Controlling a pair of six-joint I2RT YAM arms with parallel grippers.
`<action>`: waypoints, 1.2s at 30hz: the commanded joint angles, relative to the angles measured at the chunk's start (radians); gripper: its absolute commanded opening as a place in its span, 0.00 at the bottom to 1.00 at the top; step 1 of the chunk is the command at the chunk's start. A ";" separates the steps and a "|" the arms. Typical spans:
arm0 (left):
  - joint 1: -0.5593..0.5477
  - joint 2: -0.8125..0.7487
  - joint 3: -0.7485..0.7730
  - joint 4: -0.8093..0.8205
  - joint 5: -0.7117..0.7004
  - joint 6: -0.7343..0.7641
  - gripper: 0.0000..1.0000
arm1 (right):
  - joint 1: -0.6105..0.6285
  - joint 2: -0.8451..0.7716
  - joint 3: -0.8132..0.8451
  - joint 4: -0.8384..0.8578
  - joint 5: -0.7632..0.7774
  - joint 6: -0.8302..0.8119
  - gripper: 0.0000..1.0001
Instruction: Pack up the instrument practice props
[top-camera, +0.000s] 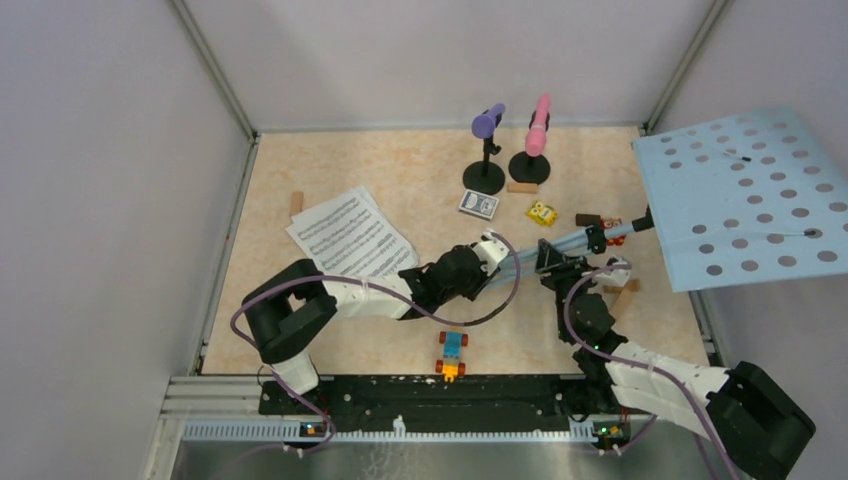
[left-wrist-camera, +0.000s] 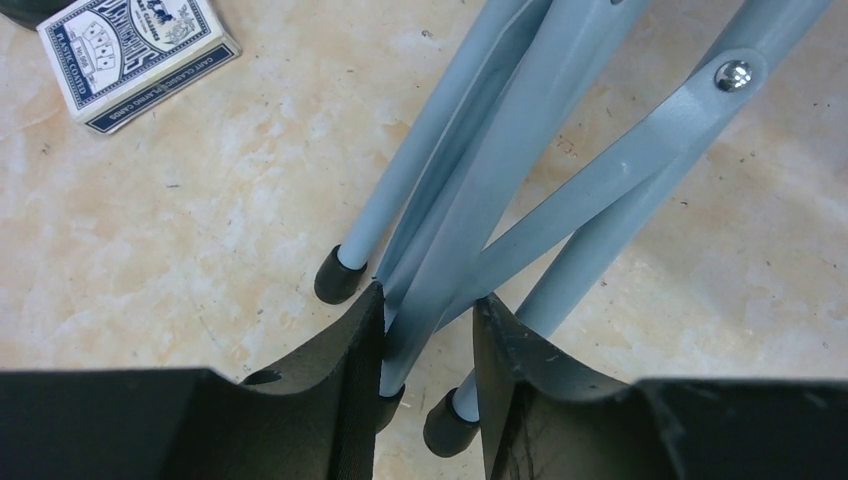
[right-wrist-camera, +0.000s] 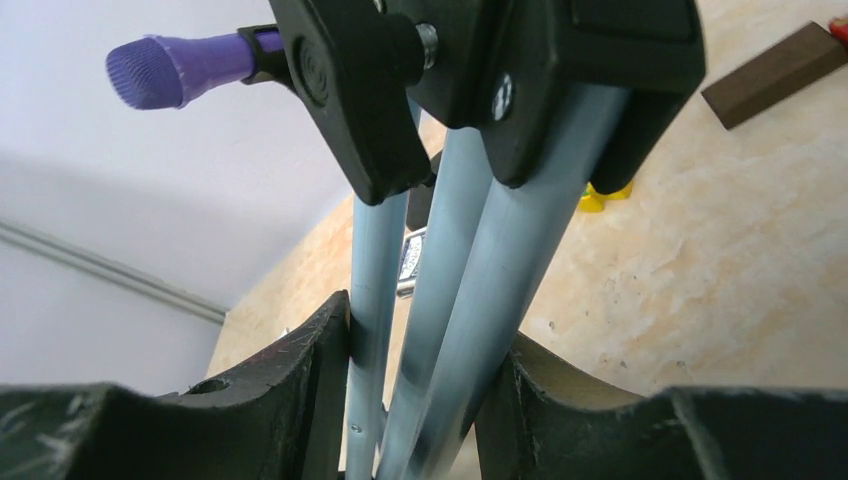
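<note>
Likely light but top-heavy, the music stand (top-camera: 740, 195) had stiff, slick legs (left-wrist-camera: 520, 160), clamped by left end effector (left-wrist-camera: 430, 335) and right end effector (right-wrist-camera: 428, 350).

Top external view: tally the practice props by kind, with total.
Music stand: 1
Sheet-music pile: 1
Toy microphones: 2 (purple microphone, pink microphone)
Black mic holders: 2 (left holder, right holder)
Total: 6

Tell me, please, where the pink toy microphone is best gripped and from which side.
Probably grip the pink microphone on its bare upper half, above the black holder, coming down from above. It lies tilted in its holder, while the purple microphone stands close beside it.
</note>
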 joint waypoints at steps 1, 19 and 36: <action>0.015 0.027 0.036 -0.013 -0.065 -0.074 0.00 | -0.010 -0.018 0.079 -0.089 -0.070 0.040 0.00; 0.014 -0.003 0.021 -0.094 -0.191 -0.090 0.00 | -0.176 0.252 0.180 -0.071 -0.345 0.255 0.00; 0.015 0.039 0.085 -0.236 -0.285 -0.122 0.00 | -0.220 0.499 0.217 -0.078 -0.475 0.399 0.47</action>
